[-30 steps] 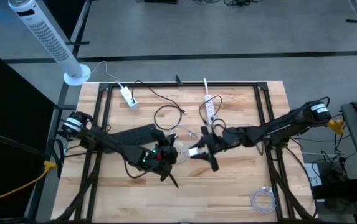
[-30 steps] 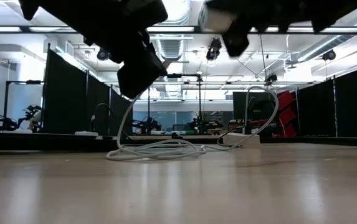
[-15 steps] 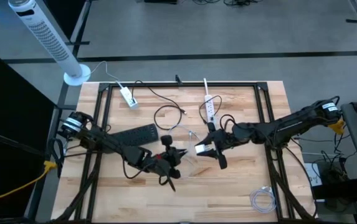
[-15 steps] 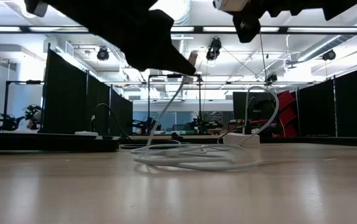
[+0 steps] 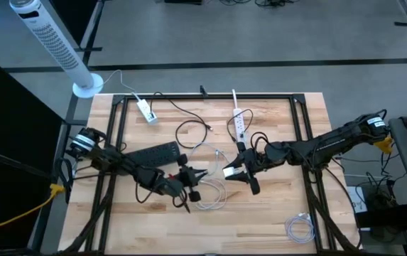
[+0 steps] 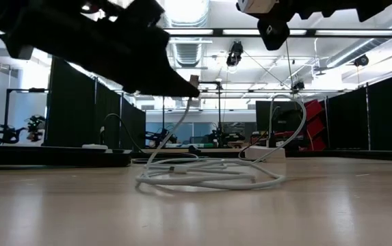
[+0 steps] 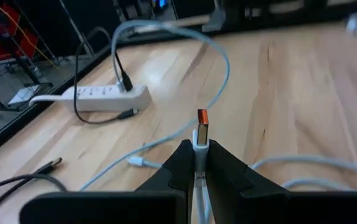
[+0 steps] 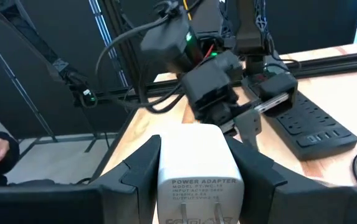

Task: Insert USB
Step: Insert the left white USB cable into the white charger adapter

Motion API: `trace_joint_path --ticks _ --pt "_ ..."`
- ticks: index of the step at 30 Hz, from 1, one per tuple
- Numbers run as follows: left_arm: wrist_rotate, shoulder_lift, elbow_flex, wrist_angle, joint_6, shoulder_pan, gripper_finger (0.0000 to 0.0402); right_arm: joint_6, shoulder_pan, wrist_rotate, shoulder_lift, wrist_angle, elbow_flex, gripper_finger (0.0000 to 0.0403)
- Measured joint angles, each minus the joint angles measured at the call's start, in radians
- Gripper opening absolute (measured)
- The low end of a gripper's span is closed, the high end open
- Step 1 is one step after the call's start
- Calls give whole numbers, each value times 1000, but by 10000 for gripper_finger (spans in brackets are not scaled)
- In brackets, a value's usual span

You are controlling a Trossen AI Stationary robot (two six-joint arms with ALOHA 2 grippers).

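Wooden table (image 5: 274,220) carries loose white cable (image 5: 207,199), a black power strip (image 5: 152,153) and a white one (image 5: 239,122); left tool (image 5: 192,178) pinches a USB plug (image 7: 201,127), right tool (image 5: 235,172) clamps a white charger (image 8: 195,168).

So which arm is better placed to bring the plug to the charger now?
Probably the left. Its gripper is shut on the USB plug, tip pointing forward, trailing loose cable. The right gripper is shut on the white charger and can hold it steady.

Evenly bright from ceiling lights (image 6: 189,10) glaring at upper centre of low view; arms backlit black, foreground tabletop (image 6: 196,212) blurred.
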Motion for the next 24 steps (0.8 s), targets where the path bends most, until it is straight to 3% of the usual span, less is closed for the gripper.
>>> trace_joint_path --ticks 3,6,8,12,18,21,24 --pt "58 0 -26 104 8 1 17 -28 4 0 0 -3 0 141" --pt "190 -5 -27 124 -2 16 17 -132 14 0 14 -21 0 141" --pt "368 -12 -27 120 -51 50 17 -208 17 -2 38 -29 0 141" --pt "821 -18 -24 113 -205 166 17 -334 17 -20 100 -32 0 141" --pt "1244 -18 -8 -30 -338 330 17 -524 20 -35 151 -71 0 141" --pt "1359 -18 8 -43 -401 384 17 -595 19 -34 165 -101 1 141" --pt "1394 -18 40 -51 -441 409 17 -627 15 -36 184 -169 37 141"
